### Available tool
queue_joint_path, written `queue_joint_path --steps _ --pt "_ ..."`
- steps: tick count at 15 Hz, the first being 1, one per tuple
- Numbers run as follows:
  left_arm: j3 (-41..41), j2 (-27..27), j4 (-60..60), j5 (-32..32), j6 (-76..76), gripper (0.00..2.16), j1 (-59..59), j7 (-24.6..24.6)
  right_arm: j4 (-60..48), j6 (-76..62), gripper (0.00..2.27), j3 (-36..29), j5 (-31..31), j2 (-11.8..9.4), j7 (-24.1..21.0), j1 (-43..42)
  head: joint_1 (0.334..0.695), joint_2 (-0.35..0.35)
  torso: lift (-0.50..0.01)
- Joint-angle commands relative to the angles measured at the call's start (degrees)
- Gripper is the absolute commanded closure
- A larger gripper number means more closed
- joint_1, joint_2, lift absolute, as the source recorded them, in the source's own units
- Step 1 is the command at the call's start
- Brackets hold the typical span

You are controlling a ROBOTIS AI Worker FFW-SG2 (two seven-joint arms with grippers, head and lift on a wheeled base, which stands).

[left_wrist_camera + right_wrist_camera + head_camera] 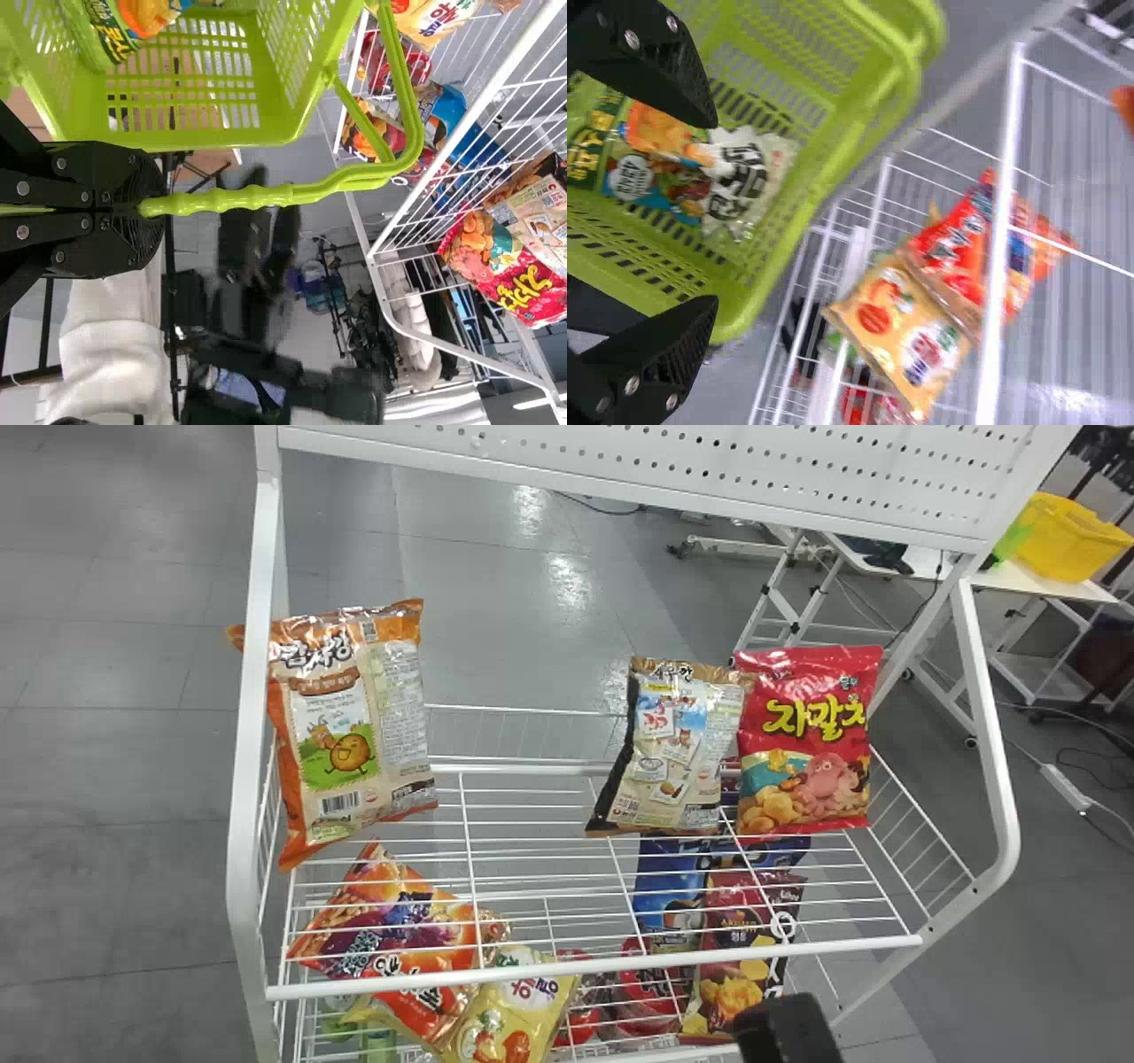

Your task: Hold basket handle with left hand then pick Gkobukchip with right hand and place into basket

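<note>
One printed bag (673, 168), probably the Gkobukchip, lies inside the basket (213, 138); placing step looks done. Right gripper (713, 212) is wide and empty, fingers apart above the basket; left gripper (152, 208) is closed on the handle (252, 197). Next move likely: back the right gripper out past the rim, keep the left hold level. Basket is slotted green plastic, handle knobbly; bag is glossy, crinkled film. Orange-edged bag (350, 726) stands at the wire shelf's (594, 964) left edge, red bag (806, 740) toward its back right corner.
</note>
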Motion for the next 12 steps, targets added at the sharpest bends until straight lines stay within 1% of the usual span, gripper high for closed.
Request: queue_joint_path --steps 1,2,4,5,6,7,8,10,12 --pt "0.03 -0.15 0.09 0.00 0.07 1.39 -0.09 0.07 -1.78 0.65 0.06 -8.56 -4.03 4.61 2.05 -0.72 0.695 -0.350 -0.032" --pt "-0.06 -0.15 0.09 0.00 0.07 1.39 -0.18 0.16 -1.69 -3.87 0.06 -10.14 -4.38 6.02 2.32 -0.72 0.695 -0.350 -0.032" --pt "-0.32 -0.15 0.35 0.00 0.07 1.39 -0.26 0.16 -0.02 -14.59 0.09 -10.76 -2.62 7.43 2.49 0.25 0.695 -0.350 -0.032" --pt "-0.32 -0.15 0.44 0.00 0.07 1.39 -0.35 0.16 1.74 -23.73 0.09 -10.58 -1.74 8.04 3.11 1.74 0.695 -0.350 -0.032" --pt "-0.32 -0.15 0.79 0.00 0.07 1.39 -0.53 0.16 3.32 -31.46 0.10 -10.06 -0.69 8.48 3.90 2.88 0.695 -0.350 -0.032" --pt "-0.32 -0.15 0.97 0.00 0.07 1.39 -0.61 0.16 5.78 -43.07 0.11 -8.56 1.16 9.10 4.95 4.11 0.695 -0.350 -0.032" --pt "-0.32 -0.15 1.06 0.00 0.07 1.39 -0.61 0.16 7.45 -50.62 0.11 -7.86 2.04 9.62 5.04 4.82 0.695 -0.350 -0.032" --pt "-0.32 -0.15 1.23 0.00 0.07 1.39 -0.79 0.16 10.61 -58.89 0.11 -6.72 2.04 10.33 5.13 5.34 0.695 -0.350 -0.032" --pt "-0.32 -0.15 1.59 0.00 0.07 1.39 -0.97 0.16 15.01 -68.03 0.11 -5.40 2.83 10.50 5.13 5.87 0.695 -0.350 -0.032"
